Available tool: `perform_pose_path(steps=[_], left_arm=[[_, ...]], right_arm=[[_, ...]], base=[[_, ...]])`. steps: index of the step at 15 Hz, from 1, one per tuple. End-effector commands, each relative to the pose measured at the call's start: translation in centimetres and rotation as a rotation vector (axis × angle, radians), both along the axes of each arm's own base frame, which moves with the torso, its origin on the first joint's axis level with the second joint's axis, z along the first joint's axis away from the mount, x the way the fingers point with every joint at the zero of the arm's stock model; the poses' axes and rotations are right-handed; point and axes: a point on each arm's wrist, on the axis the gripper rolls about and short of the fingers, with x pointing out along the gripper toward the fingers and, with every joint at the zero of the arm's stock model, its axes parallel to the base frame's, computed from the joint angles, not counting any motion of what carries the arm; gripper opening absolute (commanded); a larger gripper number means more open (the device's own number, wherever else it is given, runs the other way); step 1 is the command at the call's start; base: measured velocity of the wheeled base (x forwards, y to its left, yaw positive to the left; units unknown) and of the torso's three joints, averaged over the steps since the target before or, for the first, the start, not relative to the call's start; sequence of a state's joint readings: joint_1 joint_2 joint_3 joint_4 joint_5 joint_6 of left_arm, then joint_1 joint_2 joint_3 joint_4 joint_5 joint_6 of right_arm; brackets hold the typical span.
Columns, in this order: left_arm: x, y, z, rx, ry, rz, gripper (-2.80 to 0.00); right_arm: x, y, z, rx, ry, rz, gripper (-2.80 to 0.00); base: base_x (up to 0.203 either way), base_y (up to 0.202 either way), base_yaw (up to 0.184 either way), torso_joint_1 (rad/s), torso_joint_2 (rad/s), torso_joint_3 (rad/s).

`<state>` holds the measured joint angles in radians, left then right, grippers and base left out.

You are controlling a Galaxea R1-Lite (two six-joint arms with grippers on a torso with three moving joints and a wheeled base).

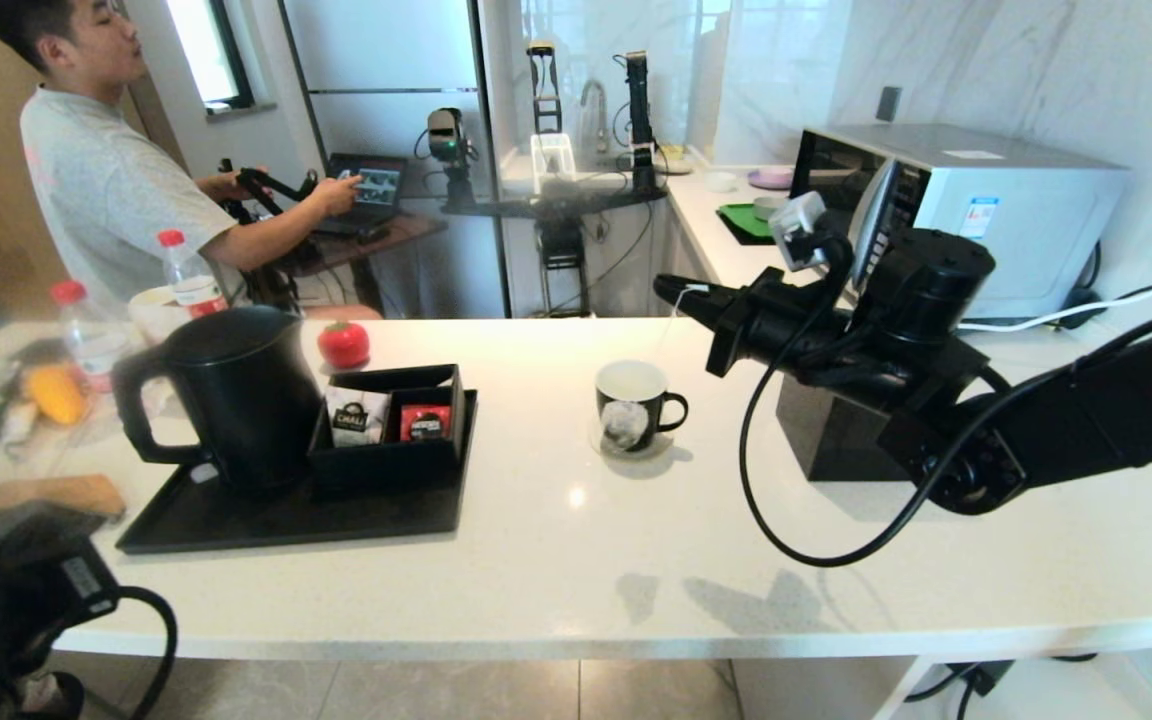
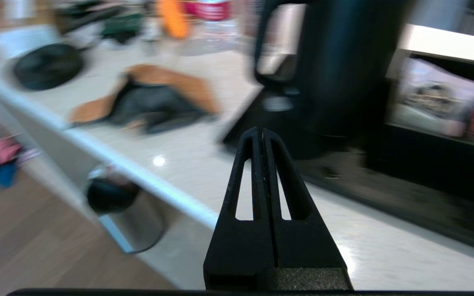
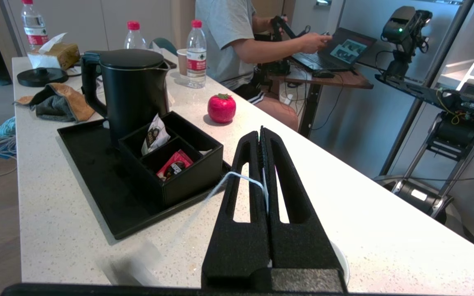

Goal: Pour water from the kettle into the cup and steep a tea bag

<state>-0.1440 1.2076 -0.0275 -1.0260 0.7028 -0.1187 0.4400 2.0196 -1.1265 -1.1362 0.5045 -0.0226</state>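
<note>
Right gripper (image 1: pixel 671 288) above the cup (image 1: pixel 633 405), jaws clamped on the string, tea bag (image 1: pixel 624 421) hanging outside cup. Left gripper (image 2: pixel 259 132) closed, empty, near kettle (image 1: pixel 236 390).

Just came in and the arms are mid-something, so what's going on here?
The robot is making tea. Its right gripper is shut on the string of the tea bag, holding it above the cup with the bag hanging outside. The kettle stands upright on the black tray, lid on, nobody holding it. The left gripper is shut and empty, low at the counter's near edge, pointing toward the kettle.
</note>
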Motion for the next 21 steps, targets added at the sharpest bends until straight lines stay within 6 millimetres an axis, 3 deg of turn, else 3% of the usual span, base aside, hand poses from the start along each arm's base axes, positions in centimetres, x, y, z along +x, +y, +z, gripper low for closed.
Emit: perform_pose_path(steps=[1,5,9,14,18,21], left_arm=[[-2.9,1.3,0.7,-0.001,-0.075,0.089,-2.80],[-7.7,1.5,0.1,0.013,-0.089,0.043,-2.80],[-12.0,1.3,-2.1,0.041,-0.107,-0.203,-2.80],[-12.5,0.3,-4.4,-0.079,0.058,-0.699,-2.80],[-12.7,0.2,-5.1,-0.274,0.089,-0.703,-2.80],[-12.6,0.4,-4.9,-0.115,0.098,-0.638,-2.80]], right_arm=[[-0.2,-0.1,0.1,0.002,-0.010,0.003,-2.80],[-0.3,-0.1,0.4,0.006,-0.018,0.003,-2.80],[-0.2,-0.1,0.3,0.004,-0.014,0.003,-2.80],[0.3,-0.1,-0.3,0.000,-0.004,-0.001,-2.80],[0.4,-0.2,-0.5,-0.001,0.001,-0.006,-2.80],[0.5,-0.2,-0.5,-0.002,0.000,-0.006,-2.80]], base=[[0.000,0.000,0.000,0.000,0.00,0.000],[0.000,0.000,0.000,0.000,0.00,0.000],[0.000,0.000,0.000,0.000,0.00,0.000],[0.000,0.000,0.000,0.000,0.00,0.000],[0.000,0.000,0.000,0.000,0.00,0.000],[0.000,0.000,0.000,0.000,0.00,0.000]])
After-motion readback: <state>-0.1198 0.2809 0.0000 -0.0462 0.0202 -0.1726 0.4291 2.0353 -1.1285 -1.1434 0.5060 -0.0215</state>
